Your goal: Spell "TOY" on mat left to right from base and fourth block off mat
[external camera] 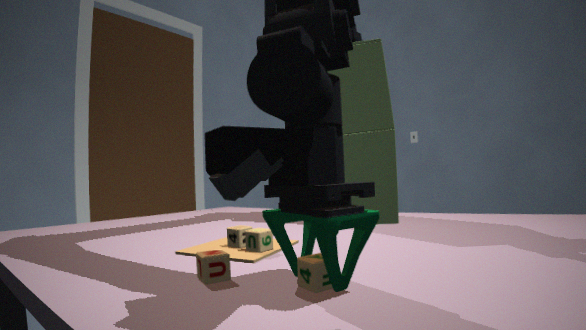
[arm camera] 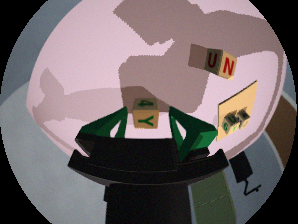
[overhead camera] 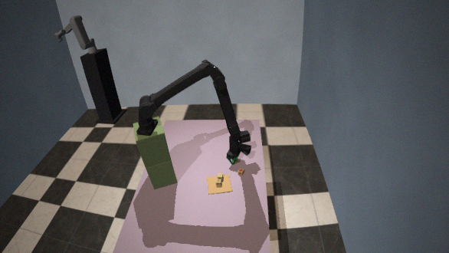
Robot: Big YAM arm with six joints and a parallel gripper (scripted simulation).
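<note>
My gripper [overhead camera: 232,162] [external camera: 318,281] [arm camera: 148,110] is open, its green fingers lowered to either side of the Y block [external camera: 308,275] [arm camera: 145,119]. That block sits on the table with a green Y on top and a green 4 on one side. In the wrist view a gap shows between it and each finger. The mat [overhead camera: 212,189] [external camera: 200,251] [arm camera: 240,100] lies flat and bears two blocks close together, one [overhead camera: 220,176] and another [overhead camera: 218,183]; their top letters are too small to read surely.
A block with red letters [overhead camera: 240,171] [external camera: 214,268] [arm camera: 228,66] sits on the table off the mat, a red N on top and a U on one side. It stands between the gripper and the table's far edge, to one side. The green pedestal [overhead camera: 157,161] bears the arm.
</note>
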